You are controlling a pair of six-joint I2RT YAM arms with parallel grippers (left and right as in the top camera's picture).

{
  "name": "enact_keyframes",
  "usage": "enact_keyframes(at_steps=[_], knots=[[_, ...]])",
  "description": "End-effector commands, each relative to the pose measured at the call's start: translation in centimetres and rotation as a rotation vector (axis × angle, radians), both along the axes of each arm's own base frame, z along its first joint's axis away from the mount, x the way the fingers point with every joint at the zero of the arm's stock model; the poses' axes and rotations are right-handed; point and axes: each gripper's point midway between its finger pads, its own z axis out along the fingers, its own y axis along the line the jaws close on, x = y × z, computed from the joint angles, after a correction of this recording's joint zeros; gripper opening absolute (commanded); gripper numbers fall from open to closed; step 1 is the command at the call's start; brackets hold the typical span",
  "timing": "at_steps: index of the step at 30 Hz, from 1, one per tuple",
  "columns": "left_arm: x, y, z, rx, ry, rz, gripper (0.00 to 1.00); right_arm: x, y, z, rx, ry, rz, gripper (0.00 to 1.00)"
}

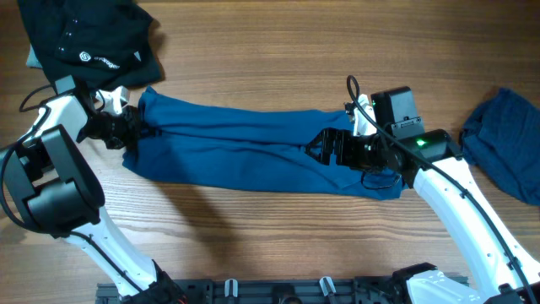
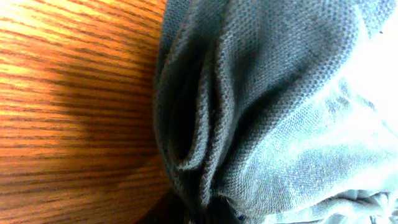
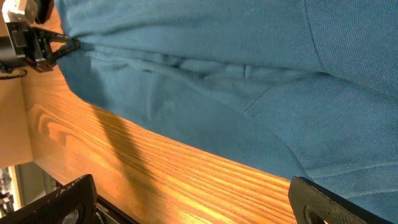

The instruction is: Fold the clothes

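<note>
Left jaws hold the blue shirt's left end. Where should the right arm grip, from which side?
Probably the right end of the blue shirt, at its near corner, from above. It lies flat as a long strip, so an end pinch opposite the left gripper would keep it taut; the open right gripper hangs inboard.

Black garment (image 1: 80, 34): white logo print, wording illegible.

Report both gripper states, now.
Left gripper: shut on the end of the blue T-shirt.
Right gripper: open above the same shirt, holding nothing.
</note>
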Motion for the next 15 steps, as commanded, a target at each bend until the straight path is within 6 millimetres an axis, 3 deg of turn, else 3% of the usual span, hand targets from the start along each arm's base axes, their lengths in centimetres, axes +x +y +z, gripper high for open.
enact_keyframes(at_steps=[1, 15], knots=[[-0.6, 1.6, -2.0, 0.080, 0.086, 0.049, 0.04, -0.3, 0.4, -0.2, 0.009, 0.006, 0.031, 1.00], [2.0, 2.7, 4.3, 0.103, 0.024, 0.150, 0.04, -0.8, 0.6, -0.2, 0.024, 0.026, 0.038, 1.00]])
